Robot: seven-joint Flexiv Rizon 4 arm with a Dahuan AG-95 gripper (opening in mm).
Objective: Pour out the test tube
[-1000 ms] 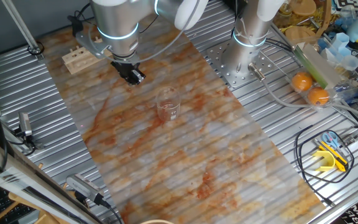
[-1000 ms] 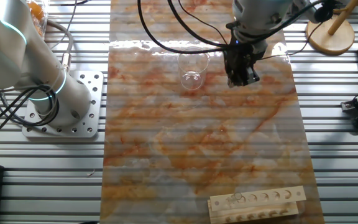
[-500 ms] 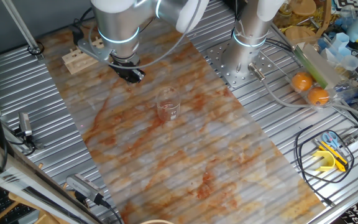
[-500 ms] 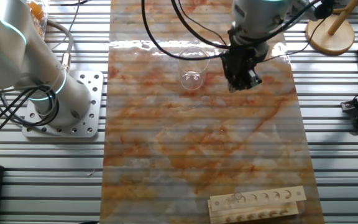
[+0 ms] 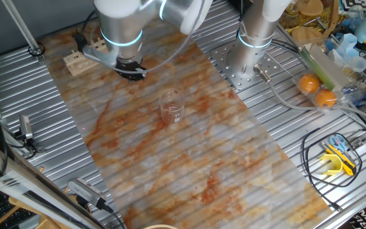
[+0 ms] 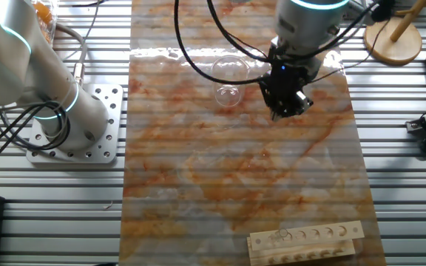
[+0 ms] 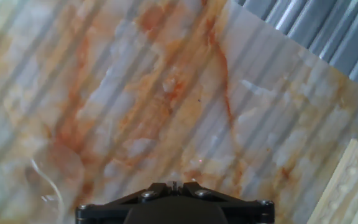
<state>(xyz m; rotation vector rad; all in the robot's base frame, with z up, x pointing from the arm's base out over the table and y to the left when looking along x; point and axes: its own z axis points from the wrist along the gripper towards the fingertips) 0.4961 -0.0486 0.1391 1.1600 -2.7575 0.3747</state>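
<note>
The test tube [image 6: 282, 235] shows only as a faint clear ring in a hole near the left end of the pale wooden rack [image 6: 324, 238]; it is too faint to make out in the other views. My gripper [image 6: 288, 106] hangs tilted over the marbled mat, to the right of the clear glass beaker [image 6: 228, 80] and toward the rack. From the opposite side, the gripper [image 5: 133, 72] sits between the beaker [image 5: 171, 106] and the rack [image 5: 80, 60]. In the hand view the black fingertips [image 7: 174, 184] meet, shut, with nothing seen between them.
The hand view shows a corner of the rack [image 7: 355, 182] at the lower right and the beaker's rim [image 7: 47, 182] at the lower left. A second arm's base [image 6: 72, 125] stands on the slatted table. Oranges [image 5: 317, 90], cables and clutter lie at the right.
The gripper has moved away from the beaker toward the rack and has tilted. The beaker and the rack have not moved.
</note>
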